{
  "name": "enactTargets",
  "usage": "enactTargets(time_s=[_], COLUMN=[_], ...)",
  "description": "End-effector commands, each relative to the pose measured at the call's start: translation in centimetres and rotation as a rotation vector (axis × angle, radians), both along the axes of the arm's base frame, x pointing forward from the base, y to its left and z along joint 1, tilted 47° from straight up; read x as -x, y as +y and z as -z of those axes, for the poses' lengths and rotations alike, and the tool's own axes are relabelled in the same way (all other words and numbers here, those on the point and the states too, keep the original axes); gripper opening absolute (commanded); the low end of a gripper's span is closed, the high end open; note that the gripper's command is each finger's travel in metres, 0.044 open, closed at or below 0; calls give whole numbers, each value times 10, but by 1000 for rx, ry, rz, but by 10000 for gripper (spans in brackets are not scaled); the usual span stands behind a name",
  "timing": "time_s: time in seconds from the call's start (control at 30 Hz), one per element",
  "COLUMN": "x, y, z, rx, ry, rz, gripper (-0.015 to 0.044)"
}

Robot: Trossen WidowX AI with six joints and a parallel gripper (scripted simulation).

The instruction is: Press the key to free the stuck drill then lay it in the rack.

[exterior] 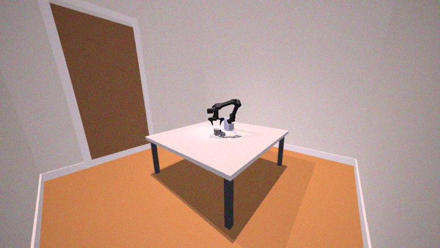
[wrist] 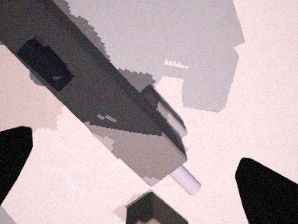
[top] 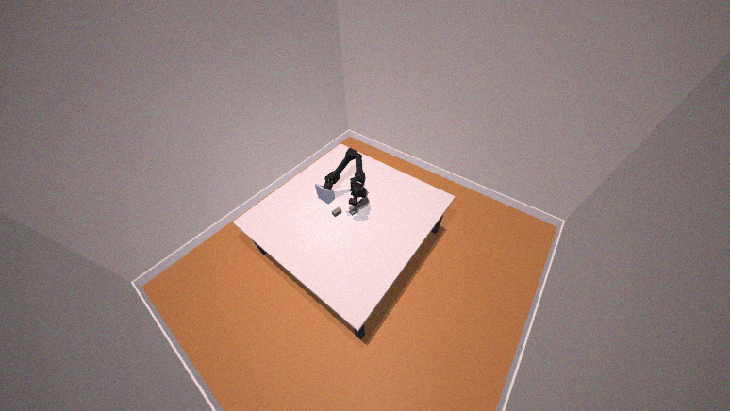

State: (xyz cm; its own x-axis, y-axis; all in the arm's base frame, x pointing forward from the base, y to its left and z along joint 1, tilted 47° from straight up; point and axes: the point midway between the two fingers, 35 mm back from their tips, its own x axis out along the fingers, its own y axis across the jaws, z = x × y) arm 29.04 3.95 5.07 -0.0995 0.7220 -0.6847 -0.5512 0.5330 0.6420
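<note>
In the wrist view a long grey housing (wrist: 113, 103) runs diagonally from upper left to lower right, with a dark rectangular key (wrist: 45, 64) set in its top. The pale round end of the drill (wrist: 186, 180) sticks out of the housing's lower right end. A small brown-grey block, which I take for the rack (top: 336, 211), sits just beyond that end. My gripper (wrist: 139, 153) (top: 352, 206) (exterior: 214, 122) is open and empty. It hangs above the housing (exterior: 219, 132), with one finger at each side of the drill end.
The white table (top: 326, 254) (exterior: 215, 153) carries the arm near its far corner. A pale blue-grey block (top: 323, 192) (exterior: 228, 124) stands by the arm's base. The table edges are far from the gripper.
</note>
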Motion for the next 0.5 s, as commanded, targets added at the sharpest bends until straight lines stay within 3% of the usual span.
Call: enactTargets(time_s=[0.0, 0.27, 0.47], x=[16, 31, 32], y=[-19, -26, -26], z=[66, 100, 101], rx=[-49, -87, -88], ry=[-400, -635, -642], rz=[-391, -619, -625], gripper=[440, 440, 440])
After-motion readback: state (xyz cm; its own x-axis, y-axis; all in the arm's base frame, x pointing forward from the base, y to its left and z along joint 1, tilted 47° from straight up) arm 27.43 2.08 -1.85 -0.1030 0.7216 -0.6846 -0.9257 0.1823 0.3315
